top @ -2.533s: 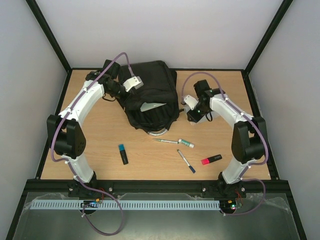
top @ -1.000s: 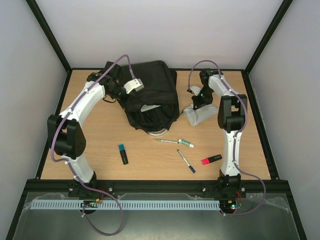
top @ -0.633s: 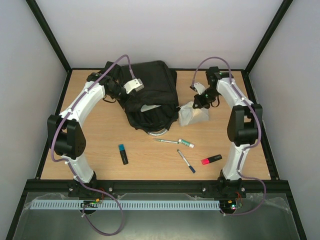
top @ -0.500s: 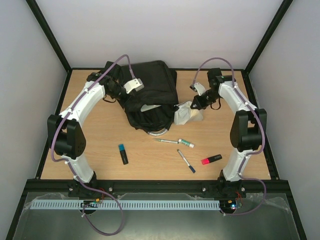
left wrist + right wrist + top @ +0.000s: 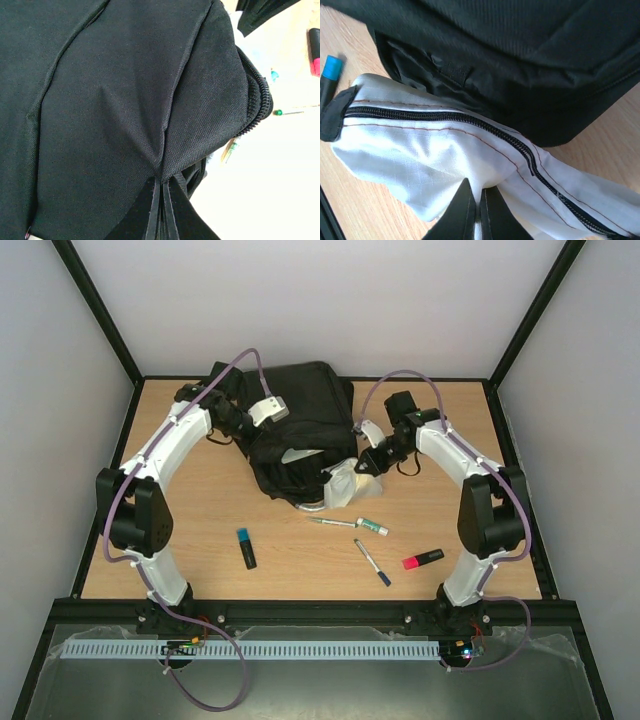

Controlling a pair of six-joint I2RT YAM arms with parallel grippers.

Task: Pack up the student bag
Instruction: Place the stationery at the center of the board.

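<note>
The student bag (image 5: 305, 410), a big black backpack, lies at the back middle of the table. My left gripper (image 5: 274, 436) is shut on a pinch of its fabric (image 5: 161, 182), just above the zipped mouth (image 5: 260, 107). My right gripper (image 5: 363, 462) is shut on a whitish ripstop pouch (image 5: 340, 484) with a black zip. The pouch (image 5: 415, 150) hangs against the bag's near right corner (image 5: 530, 60), right at the bag's lower edge. Whether any of it is inside the mouth I cannot tell.
On the wood in front of the bag lie a green-capped marker (image 5: 364, 525), a blue-capped pen (image 5: 372, 563), a pink highlighter (image 5: 423, 559) and a blue highlighter (image 5: 246, 548). A black frame edges the table on all sides.
My right gripper has carried the pouch leftward from the table's right side to the bag's near right corner. The left arm and the bag have stayed put.
</note>
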